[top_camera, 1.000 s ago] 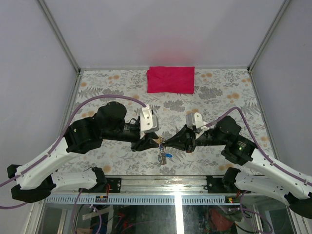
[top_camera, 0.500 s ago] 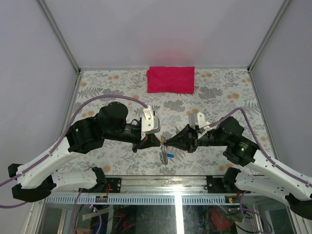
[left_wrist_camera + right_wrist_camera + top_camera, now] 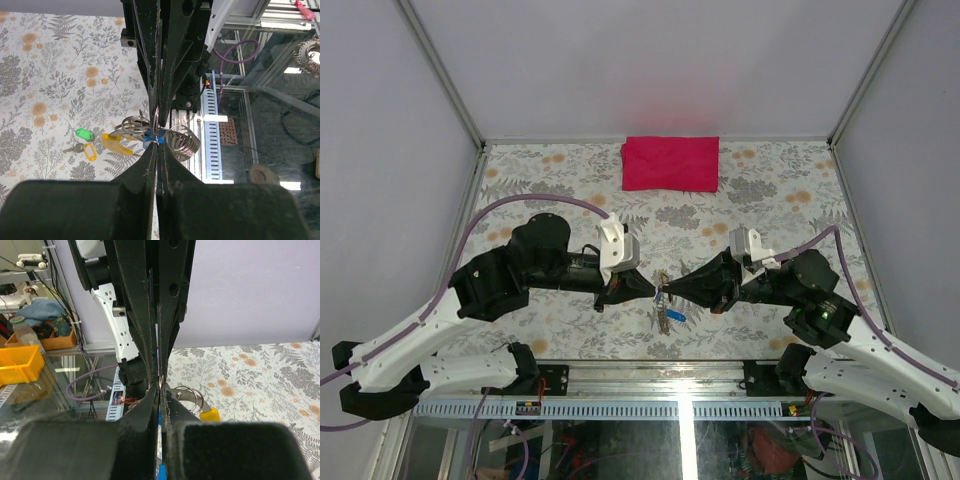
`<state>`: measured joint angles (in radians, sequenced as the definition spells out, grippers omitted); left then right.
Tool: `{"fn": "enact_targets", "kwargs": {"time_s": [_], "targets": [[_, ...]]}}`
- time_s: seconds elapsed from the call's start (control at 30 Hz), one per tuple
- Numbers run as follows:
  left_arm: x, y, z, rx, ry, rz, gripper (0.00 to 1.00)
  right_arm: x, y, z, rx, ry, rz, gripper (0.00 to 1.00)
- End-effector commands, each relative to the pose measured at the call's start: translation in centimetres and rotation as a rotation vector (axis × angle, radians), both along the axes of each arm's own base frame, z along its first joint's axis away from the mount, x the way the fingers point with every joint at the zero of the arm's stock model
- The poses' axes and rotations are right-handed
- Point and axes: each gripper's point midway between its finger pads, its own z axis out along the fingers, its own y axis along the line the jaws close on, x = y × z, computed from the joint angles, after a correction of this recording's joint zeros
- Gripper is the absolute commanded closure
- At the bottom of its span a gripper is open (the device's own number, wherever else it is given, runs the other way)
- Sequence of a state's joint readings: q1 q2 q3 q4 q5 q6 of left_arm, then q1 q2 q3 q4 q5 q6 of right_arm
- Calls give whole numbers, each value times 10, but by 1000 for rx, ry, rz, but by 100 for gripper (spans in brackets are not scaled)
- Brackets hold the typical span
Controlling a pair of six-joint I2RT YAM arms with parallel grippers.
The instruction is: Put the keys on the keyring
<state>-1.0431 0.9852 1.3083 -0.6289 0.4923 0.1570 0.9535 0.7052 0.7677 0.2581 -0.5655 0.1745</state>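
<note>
My left gripper and right gripper meet tip to tip above the table's near middle. Both are shut on the thin keyring, seen edge-on between the opposed tips. A bunch hangs from it: a yellow-headed key, a blue tag and coiled silvery rings. From above, the bunch dangles just under the tips. In the right wrist view, the right gripper pinches the wire, with a ring and the yellow key head beside it. Loose keys with a green tag and a yellow tag lie on the table.
A folded red cloth lies at the back middle of the flowered table. The table's near edge with a metal rail and cables runs right below the held bunch. Grey walls close in the sides and back.
The left gripper has shut on the keyring. Both gripper tips and the hanging bunch have shifted a little to the right, the right arm drawing back and the left reaching after it.
</note>
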Motion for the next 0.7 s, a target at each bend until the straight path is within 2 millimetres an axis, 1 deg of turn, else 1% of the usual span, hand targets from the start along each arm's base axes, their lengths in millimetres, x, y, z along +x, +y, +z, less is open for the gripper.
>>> {"fn": "enact_targets", "kwargs": {"time_s": [0.0,0.43,0.67], "targets": [[-6,-6,10,-73,23,-18,100,-7,-15,60,221,-81,-14,100],[-13,-11,17,-164,54,-48,100,-9,-23,78,355,-58,-12,100],[-16,-15,26,-237,66,-62,100,-12,-24,84,394,-49,6,100]]}}
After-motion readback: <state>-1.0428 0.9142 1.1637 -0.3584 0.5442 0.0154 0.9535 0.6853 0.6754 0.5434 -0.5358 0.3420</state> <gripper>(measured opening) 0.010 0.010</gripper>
